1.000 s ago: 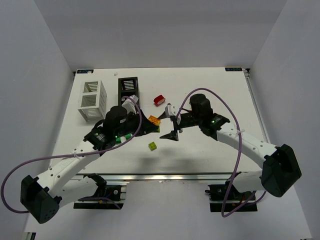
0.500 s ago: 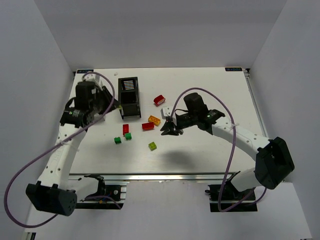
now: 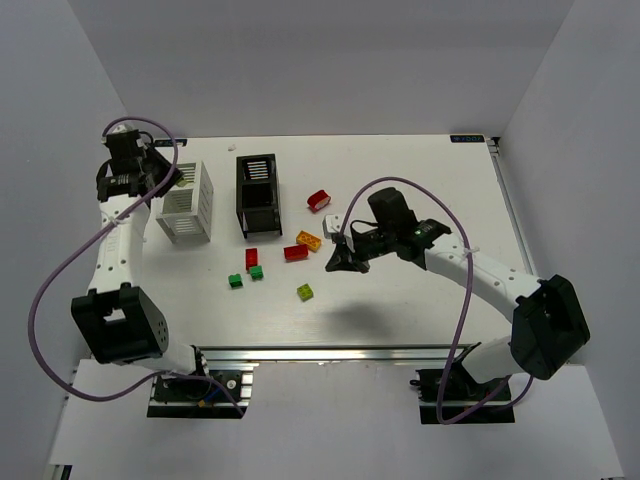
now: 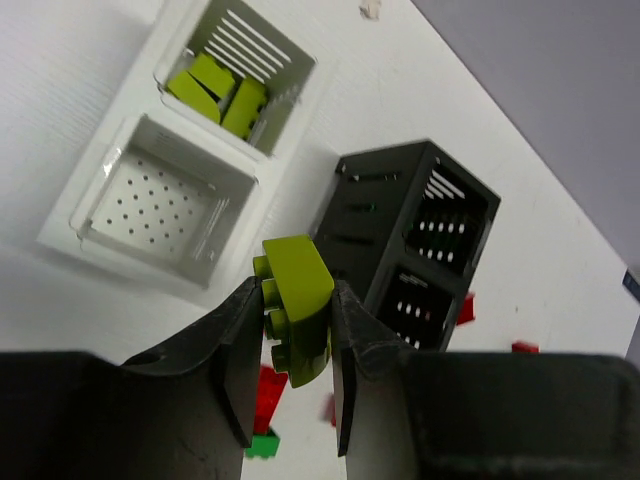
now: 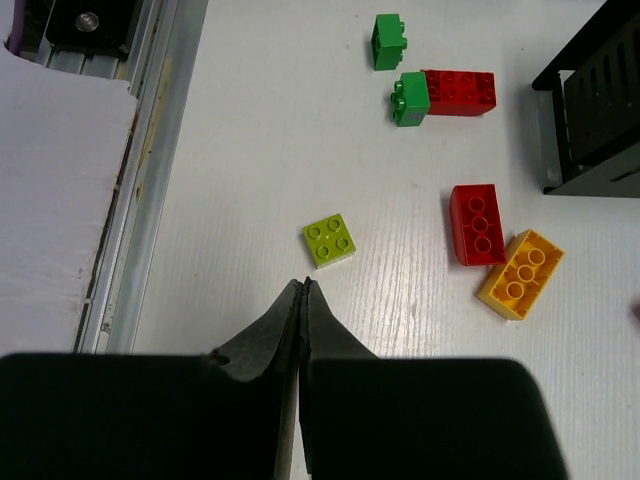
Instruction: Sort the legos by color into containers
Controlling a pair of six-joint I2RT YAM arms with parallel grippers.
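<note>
1 yellow-green brick is clamped between the narrowly parted jaws of the left gripper, which hangs at the far left of the table over the white bin. The far compartment of that bin holds matching yellow-green pieces; the near compartment is bare. In the left wrist view the held brick sits tilted and lines up with the near compartment's corner, not with the far one. Release from this position would probably put it in the wrong compartment or bounce it off the rim onto the table. The tilt could also let it swing as the jaws part and catch on the dividing wall. The black bin stands just beside the white one, so a late release risks a colour mix-up there. Between the bins and the right arm, 7 loose legos lie on the table, among them a second yellow-green brick and an orange-yellow brick. The right gripper is near that second brick with jaws fully together and nothing held. Lowering it in this condition would shove the brick aside rather than grasp it.
</note>
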